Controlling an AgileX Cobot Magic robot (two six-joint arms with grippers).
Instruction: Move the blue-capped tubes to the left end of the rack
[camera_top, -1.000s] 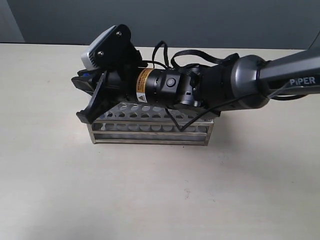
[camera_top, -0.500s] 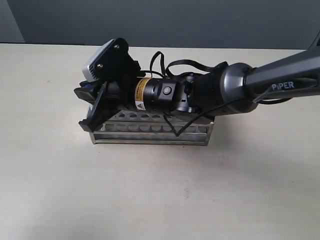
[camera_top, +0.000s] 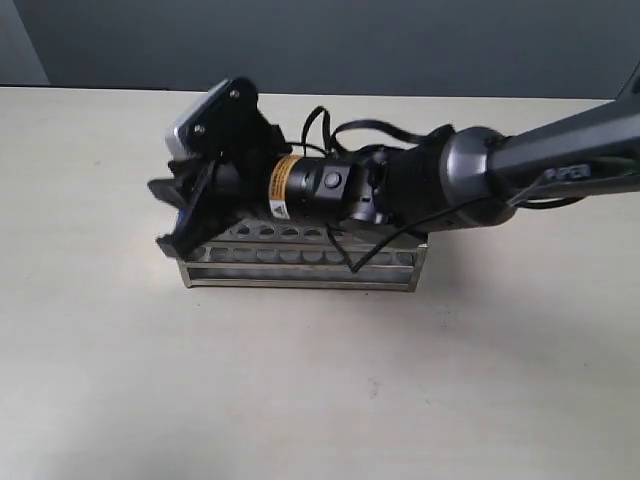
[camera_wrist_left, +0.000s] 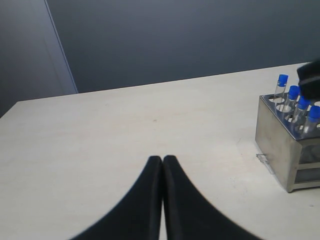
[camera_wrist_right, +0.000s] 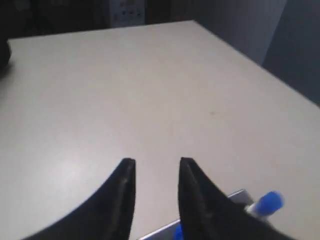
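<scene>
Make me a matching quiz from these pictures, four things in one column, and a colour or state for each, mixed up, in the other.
Column one:
1. left gripper
2. right gripper
3. tube caps
4. rack

Column two:
A. blue
B. jaws apart, nothing between them
C. shiny steel
D. jaws pressed together

Pairs: 1-D, 2-B, 3-A, 4-C
</scene>
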